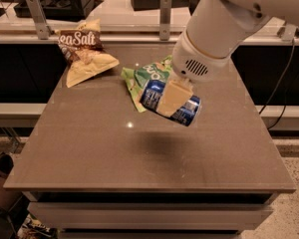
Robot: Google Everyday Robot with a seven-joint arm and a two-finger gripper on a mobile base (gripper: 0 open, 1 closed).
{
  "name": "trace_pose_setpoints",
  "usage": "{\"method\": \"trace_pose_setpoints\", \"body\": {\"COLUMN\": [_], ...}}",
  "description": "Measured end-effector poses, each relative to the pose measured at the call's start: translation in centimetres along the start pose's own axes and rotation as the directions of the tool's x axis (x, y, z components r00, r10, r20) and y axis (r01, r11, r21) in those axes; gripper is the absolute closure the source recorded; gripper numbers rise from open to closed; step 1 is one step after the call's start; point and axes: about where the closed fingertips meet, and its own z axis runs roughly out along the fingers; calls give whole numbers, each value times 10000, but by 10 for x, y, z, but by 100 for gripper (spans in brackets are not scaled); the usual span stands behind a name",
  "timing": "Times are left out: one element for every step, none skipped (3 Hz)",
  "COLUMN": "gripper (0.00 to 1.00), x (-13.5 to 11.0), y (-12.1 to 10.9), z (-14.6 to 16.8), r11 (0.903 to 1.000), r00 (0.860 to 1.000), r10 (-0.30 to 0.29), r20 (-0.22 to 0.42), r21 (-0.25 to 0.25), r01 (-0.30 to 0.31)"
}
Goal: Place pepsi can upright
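Note:
The pepsi can (188, 111) is blue with white lettering and silver rims. It lies on its side in the air, held well above the brown table (89, 148), with its shadow on the table below. My gripper (172, 98) hangs from the white arm at the upper right and is shut on the can. One cream-coloured finger (172, 97) lies across the can's front; the other is hidden behind it.
A green snack bag (142, 78) lies on the table just behind the can. A brown-and-cream Sea Salt bag (84, 54) lies at the back left. A shelf with metal brackets runs behind the table. The table's front edge is near the bottom.

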Motion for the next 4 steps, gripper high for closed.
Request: {"method": "trace_pose_setpoints", "body": {"gripper": [100,100,100,100], "x": [-2,-3,-2,0], "y": [-8,-8,-4,1], "z": [-13,-17,-14,-12], "r11": [9995,9992,9994,9995], "r00": [9946,9773,9498,9166], "r10": [-260,-255,-26,175], "r20": [1001,2104,3128,3994], "r21": [-131,-256,-320,-299], "r01": [275,316,133,-60]}}
